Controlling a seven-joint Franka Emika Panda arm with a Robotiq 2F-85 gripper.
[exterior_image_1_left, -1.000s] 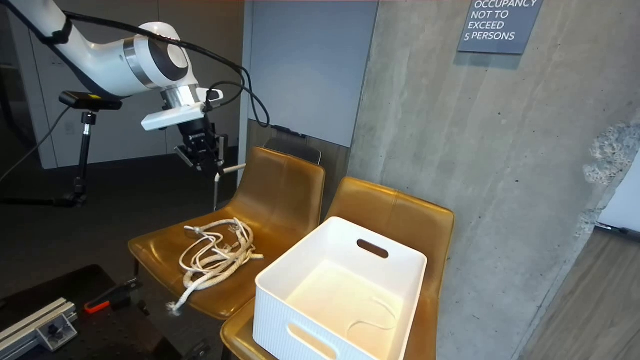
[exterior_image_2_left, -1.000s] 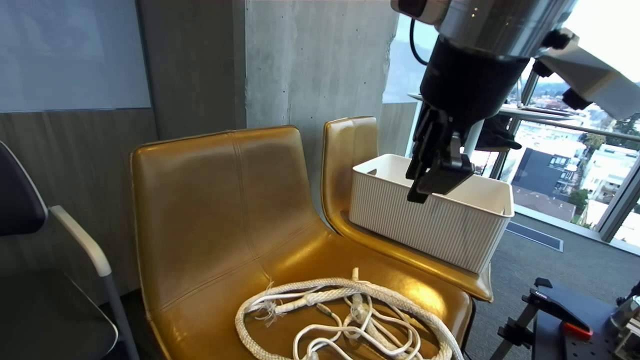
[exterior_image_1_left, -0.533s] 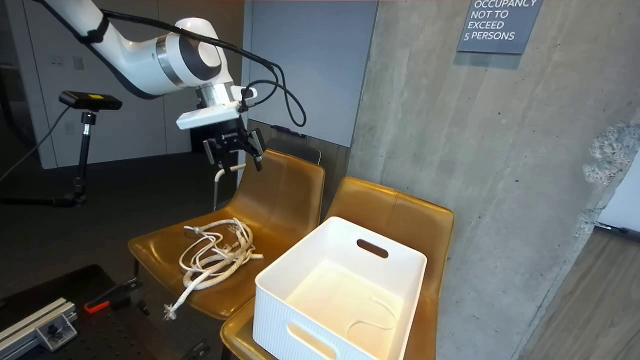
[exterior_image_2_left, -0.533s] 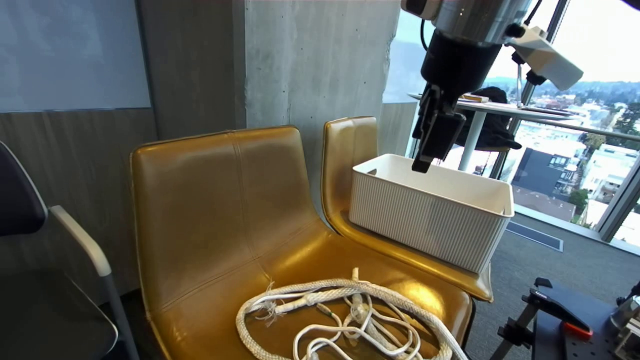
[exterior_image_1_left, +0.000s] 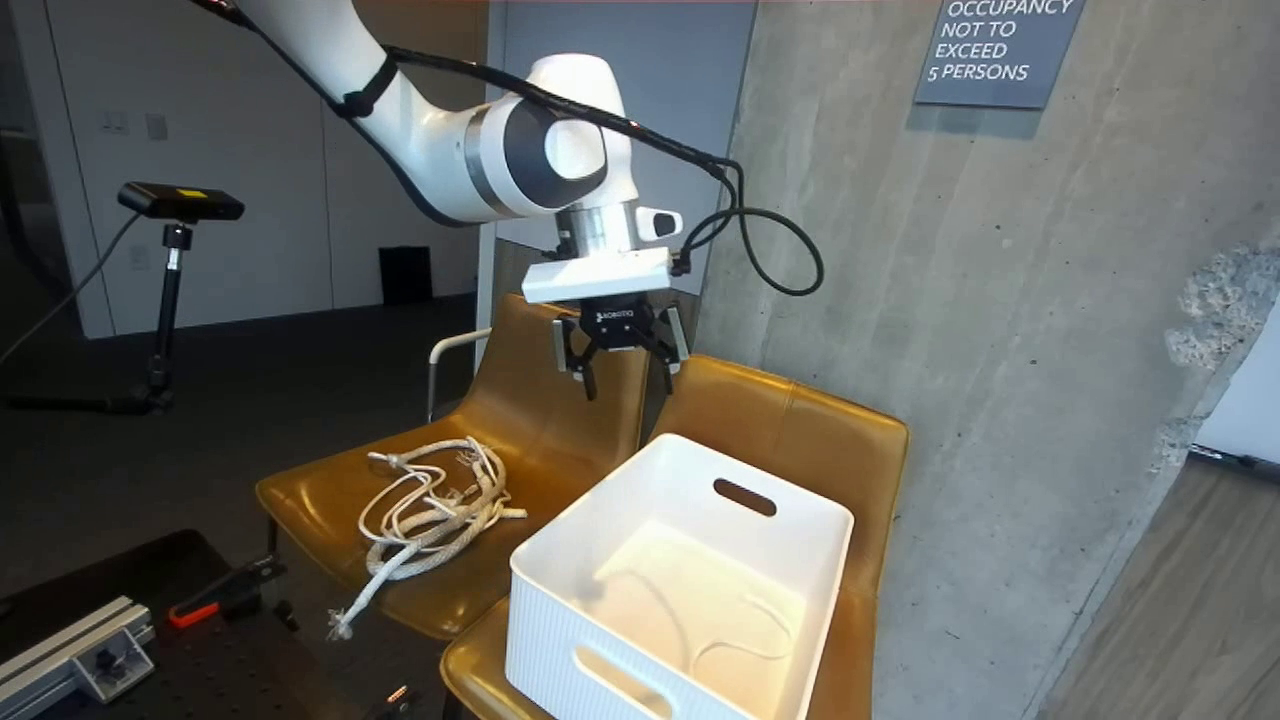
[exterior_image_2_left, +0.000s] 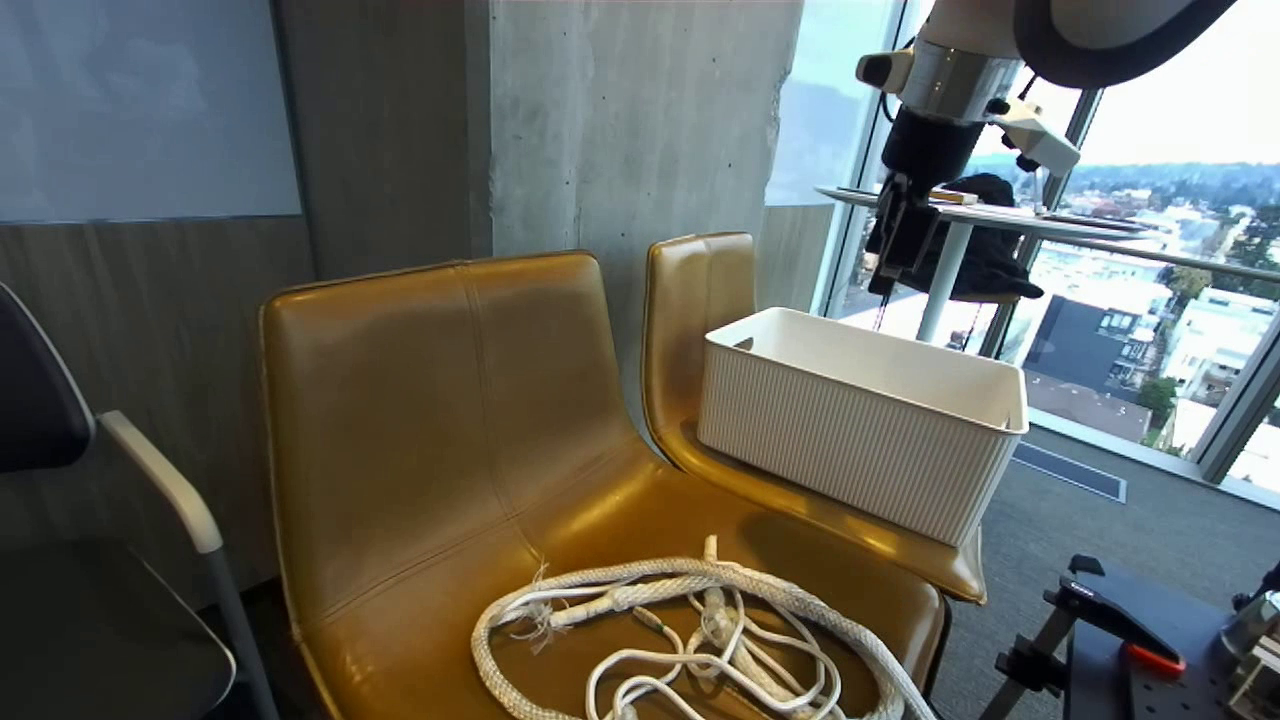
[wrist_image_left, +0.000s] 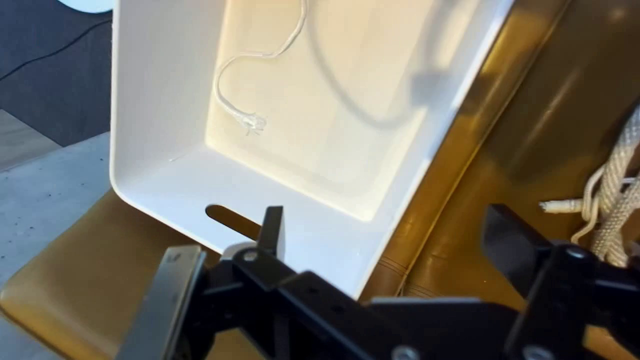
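Leftmost in an exterior view, a rope heap (exterior_image_1_left: 455, 525) lies on a glossy golden-brown chair (exterior_image_1_left: 540, 420), one frayed tail pointing down and left past the seat's edge; its strands, thick braid and thin line, loop over each other. Next comes the gripper (exterior_image_1_left: 629, 388), fingers downward and well apart (black links, grey metal plates), hanging higher than the bin (exterior_image_1_left: 543, 625). That white bin stands rightmost, on the neighbouring chair (exterior_image_1_left: 820, 430), its long axis running from backrest to seat front: rectangular, ribbed outside, smooth within, a rounded slot through each short end. On its floor, in the wrist view, a thin cord (wrist_image_left: 260, 54) snakes, its frayed tip toward the slotted wall at the backrest.
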